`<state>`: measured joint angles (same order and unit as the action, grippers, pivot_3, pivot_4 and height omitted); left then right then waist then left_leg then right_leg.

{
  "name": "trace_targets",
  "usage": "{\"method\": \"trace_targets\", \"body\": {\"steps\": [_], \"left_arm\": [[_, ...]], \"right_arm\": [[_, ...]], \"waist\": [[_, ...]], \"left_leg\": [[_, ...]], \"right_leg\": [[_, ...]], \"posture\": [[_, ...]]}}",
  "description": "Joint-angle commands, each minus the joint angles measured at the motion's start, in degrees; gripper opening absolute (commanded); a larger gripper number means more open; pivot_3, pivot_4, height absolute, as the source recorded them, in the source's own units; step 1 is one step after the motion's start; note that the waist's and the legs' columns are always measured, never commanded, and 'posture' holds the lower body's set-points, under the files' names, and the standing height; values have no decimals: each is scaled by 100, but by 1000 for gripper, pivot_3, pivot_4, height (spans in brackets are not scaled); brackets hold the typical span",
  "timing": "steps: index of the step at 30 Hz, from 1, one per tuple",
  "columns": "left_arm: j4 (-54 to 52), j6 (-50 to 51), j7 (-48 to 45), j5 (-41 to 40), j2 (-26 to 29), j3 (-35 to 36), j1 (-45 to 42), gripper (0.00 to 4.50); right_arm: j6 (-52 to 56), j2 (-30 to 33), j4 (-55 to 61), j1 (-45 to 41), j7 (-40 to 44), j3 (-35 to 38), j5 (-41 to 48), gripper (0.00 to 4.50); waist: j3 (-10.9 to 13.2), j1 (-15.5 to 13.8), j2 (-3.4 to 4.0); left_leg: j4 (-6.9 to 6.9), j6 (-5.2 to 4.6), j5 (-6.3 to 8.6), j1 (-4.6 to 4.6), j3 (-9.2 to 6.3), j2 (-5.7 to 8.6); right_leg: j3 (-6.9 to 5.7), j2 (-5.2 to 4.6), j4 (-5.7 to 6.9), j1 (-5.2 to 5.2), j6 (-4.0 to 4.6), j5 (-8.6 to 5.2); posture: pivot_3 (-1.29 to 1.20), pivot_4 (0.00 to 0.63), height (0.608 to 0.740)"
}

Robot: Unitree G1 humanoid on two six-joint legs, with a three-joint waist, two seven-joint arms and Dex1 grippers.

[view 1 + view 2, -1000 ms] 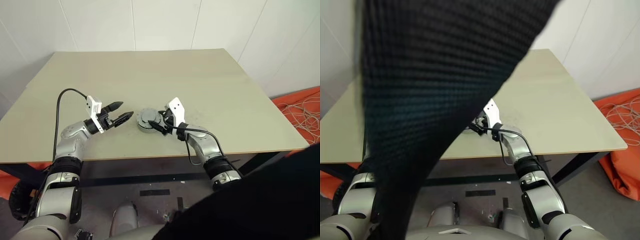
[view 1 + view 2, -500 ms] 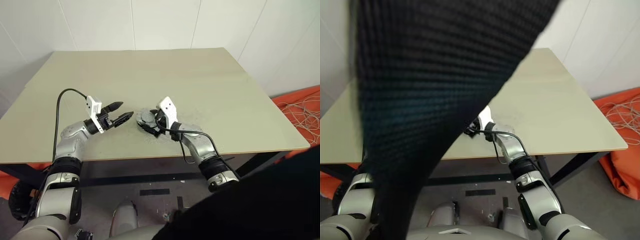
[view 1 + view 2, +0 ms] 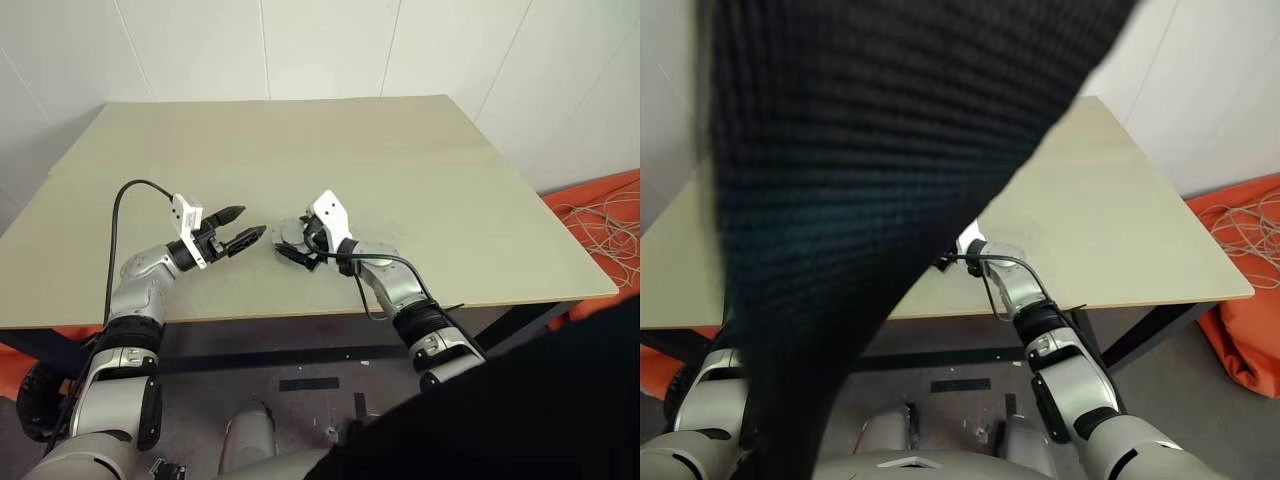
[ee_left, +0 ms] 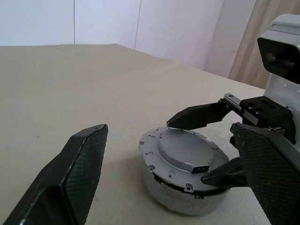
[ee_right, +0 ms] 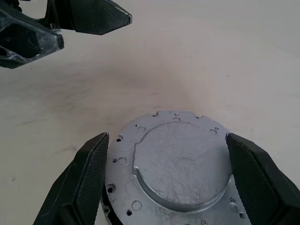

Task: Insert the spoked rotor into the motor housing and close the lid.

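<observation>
Lid [image 5: 176,161] sits silver face up on motor housing [image 4: 176,199]; right gripper [image 5: 166,180] spread astride it, apparently to seat it; left gripper [image 3: 240,227] spread, just beside.

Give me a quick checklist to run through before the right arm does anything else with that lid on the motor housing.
1. Lid on the motor housing, silver domed face up: ok.
2. Lid fully flush all round: cannot tell; a dark gap shows under its rim in the left wrist view.
3. Right gripper open, fingers straddling the lid without squeezing it: ok.
4. Left gripper open, clear of the housing: ok.
5. Spoked rotor seated inside: cannot tell, the lid covers it.
</observation>
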<state>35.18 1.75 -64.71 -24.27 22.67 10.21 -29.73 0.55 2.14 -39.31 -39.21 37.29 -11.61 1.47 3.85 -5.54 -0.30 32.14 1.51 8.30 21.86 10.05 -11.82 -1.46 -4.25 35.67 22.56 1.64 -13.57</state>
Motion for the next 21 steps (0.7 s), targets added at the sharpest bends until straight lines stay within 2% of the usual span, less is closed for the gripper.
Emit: {"method": "trace_targets", "body": {"steps": [1, 11, 15, 16, 21], "left_arm": [[-212, -30, -18, -71, 85, 86, -38, 4500], [-265, -41, 13, -59, 100, 84, 5, 4500], [-262, -46, 22, -55, 106, 88, 4, 4500], [-261, -45, 22, -56, 109, 88, 4, 4500], [-253, -25, 3, -60, 128, 81, 2, 4500]], "right_arm": [[-193, -30, -144, -182, -55, 112, 15, 4490], [-234, -50, -315, -212, -92, 157, -7, 4490], [-153, 20, -160, -113, -44, 158, 4, 3244], [-116, 39, -86, -79, -11, 164, 27, 3112], [84, 170, 350, 122, 136, 186, 107, 3112]], "waist": [[0, -2, 0], [0, -2, 0], [0, -2, 0], [0, -5, 0], [0, -29, 0]], "left_leg": [[0, 0, 0, 0, 0, 0], [0, 0, 0, 0, 0, 0], [0, 0, 0, 0, 1, 0], [0, 0, 0, 0, 1, 0], [0, -3, 2, 3, 1, 1]], "right_leg": [[0, 0, 0, 0, 0, 0], [0, 0, 0, -1, 0, 0], [0, 0, 0, -1, 0, 0], [0, 0, 0, -1, 0, 0], [-1, 0, -3, -1, 0, 0]], "posture": [[0, 0, 740], [0, 0, 740], [0, 0, 740], [0, 0, 740], [0, 0, 740]]}}
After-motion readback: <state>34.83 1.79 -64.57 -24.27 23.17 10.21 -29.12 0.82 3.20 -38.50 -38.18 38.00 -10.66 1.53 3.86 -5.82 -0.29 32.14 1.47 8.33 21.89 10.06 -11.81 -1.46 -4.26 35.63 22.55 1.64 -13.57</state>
